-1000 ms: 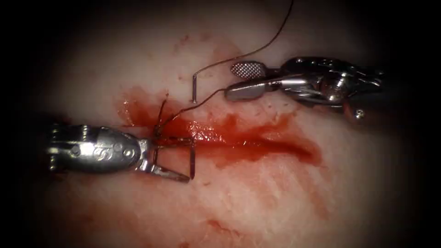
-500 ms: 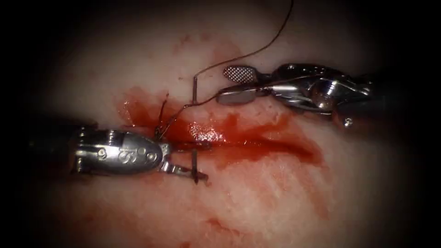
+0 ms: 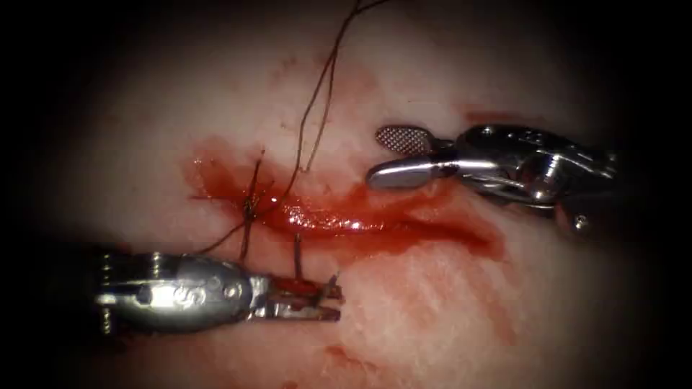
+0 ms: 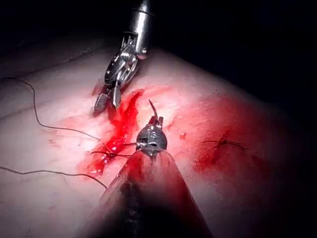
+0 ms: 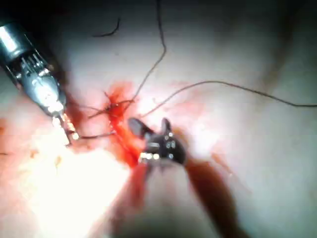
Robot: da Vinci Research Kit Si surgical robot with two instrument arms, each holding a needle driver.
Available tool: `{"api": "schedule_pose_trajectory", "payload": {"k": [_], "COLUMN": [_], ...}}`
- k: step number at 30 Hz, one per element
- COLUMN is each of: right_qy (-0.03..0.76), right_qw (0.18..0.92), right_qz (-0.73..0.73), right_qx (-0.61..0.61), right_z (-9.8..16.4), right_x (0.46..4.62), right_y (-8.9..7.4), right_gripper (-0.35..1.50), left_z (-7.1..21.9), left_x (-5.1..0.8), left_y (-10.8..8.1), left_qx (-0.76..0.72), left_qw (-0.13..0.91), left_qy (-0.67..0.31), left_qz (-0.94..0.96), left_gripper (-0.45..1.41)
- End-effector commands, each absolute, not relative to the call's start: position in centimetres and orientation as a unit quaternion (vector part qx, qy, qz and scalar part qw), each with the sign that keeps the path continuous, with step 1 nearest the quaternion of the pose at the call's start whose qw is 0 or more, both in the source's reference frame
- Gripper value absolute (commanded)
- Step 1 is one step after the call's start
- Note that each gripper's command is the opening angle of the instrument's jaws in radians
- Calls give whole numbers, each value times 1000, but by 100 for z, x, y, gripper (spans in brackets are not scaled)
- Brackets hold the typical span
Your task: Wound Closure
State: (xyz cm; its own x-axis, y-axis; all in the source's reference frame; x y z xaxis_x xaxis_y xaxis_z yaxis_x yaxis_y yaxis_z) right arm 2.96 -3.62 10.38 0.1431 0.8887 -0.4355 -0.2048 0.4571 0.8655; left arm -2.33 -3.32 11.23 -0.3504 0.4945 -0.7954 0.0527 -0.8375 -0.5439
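Left tool (image 3: 317, 302): I am clenching my jaws on the needle (image 3: 306, 287) near its tip end, on the near side of the cut (image 3: 375, 225), low in the endoscope view.
Needle: its short dark shank is standing out of the tissue (image 3: 432, 310) just above my left jaws, so part of it is sitting in the tissue.
Right tool (image 3: 396, 155): I am holding these jaws parted and grasping nothing, hovering just above the cut's far edge.
Thread (image 3: 317, 101): it is running up from the cut as two strands toward the top of the endoscope view.
Earlier stitch (image 3: 249, 205): its knotted ends are lying at the cut's left end.
Red fluid (image 3: 324, 216): it is pooling along the cut.
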Motion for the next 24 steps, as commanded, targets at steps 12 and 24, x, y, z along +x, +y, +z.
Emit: {"api": "schedule_pose_trajectory", "payload": {"k": [12,24], "right_qy": [498,531], "right_qw": [699,669], "right_qz": [356,347], "right_qx": [369,388], "right_z": [1026,1019], "right_x": [284,292], "right_y": [-442,-447], "right_gripper": [104,103], "left_z": [1099,1096], "left_x": [-246,-237], "left_y": [-345,-272], "left_qx": [-571,-546], "left_qw": [104,35], "left_qy": [-260,-91], "left_qz": [772,832], "left_gripper": [-45,-45]}}
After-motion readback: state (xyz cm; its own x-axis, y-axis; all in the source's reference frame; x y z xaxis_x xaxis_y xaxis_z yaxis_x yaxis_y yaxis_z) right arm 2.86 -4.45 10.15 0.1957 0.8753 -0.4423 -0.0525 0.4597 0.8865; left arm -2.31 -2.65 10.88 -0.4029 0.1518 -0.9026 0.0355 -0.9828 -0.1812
